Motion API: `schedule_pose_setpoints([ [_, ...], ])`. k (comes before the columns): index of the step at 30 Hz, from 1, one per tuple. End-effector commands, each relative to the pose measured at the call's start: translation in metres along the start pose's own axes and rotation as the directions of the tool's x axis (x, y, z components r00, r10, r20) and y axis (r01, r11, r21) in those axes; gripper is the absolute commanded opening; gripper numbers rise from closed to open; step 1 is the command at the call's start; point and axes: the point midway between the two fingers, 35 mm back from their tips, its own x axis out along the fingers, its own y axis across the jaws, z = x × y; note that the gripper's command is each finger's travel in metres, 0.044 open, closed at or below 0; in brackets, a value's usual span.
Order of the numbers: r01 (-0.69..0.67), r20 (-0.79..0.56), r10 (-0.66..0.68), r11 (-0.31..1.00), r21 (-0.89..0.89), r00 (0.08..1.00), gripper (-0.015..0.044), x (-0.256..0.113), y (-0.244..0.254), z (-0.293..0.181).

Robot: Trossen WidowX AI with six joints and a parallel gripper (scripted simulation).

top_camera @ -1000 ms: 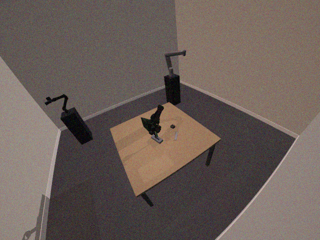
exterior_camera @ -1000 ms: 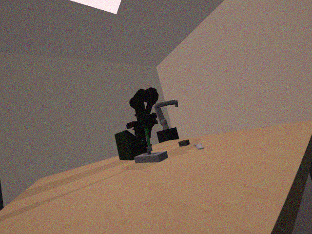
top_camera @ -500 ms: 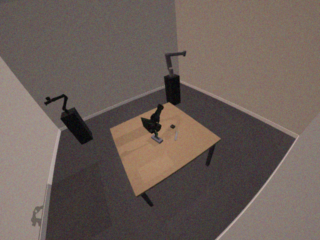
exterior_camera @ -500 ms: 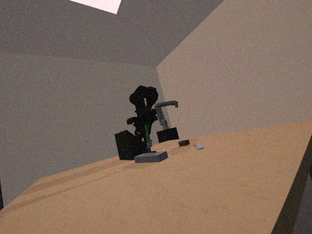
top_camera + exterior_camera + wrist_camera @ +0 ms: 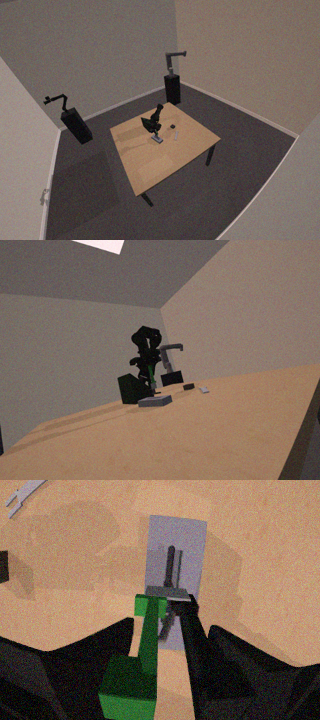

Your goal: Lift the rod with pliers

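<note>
Green-handled locking pliers (image 5: 156, 133) (image 5: 151, 373) (image 5: 149, 640) stand in the gripper (image 5: 156, 131) (image 5: 148, 376) (image 5: 172, 628), whose fingers are about half open and stopped firmly against the handles. Below them, the dark rod (image 5: 157, 392) (image 5: 170, 565) seems caught in the pliers' jaws: the wrist view sets it beside the narrow slot of the grey channel block (image 5: 159, 140) (image 5: 155, 402) (image 5: 192, 540), and the exterior view shows a dark end jutting out just above the block. I judge it free of the channel, though only a little way up.

So, most of the job looks done: the pliers are out, the rod is gripped, and the lift has begun. Whether the handles have clicked and locked I cannot tell. What remains is the greater part of the height, then a steady hold over the counter (image 5: 165, 160) (image 5: 165, 436) (image 5: 270, 520). A straight, unhurried rise with the squeeze kept on would suit; if the lock hasn't caught, easing the fingers could drop the rod. Off to the right, a small dark block (image 5: 172, 126) (image 5: 188, 386) (image 5: 3, 566) lies well apart.
</note>
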Motion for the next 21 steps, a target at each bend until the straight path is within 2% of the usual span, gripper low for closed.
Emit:
schedule_pose_setpoints([
  [1, 0.009, 0.040, -0.009, 1.000, -0.006, 0.999, 0.0106, -0.009, -0.002, 0.005],
  [21, 0.007, 0.170, -0.008, 1.000, 0.002, 0.985, 0.0106, -0.032, -0.010, 0.014],
])
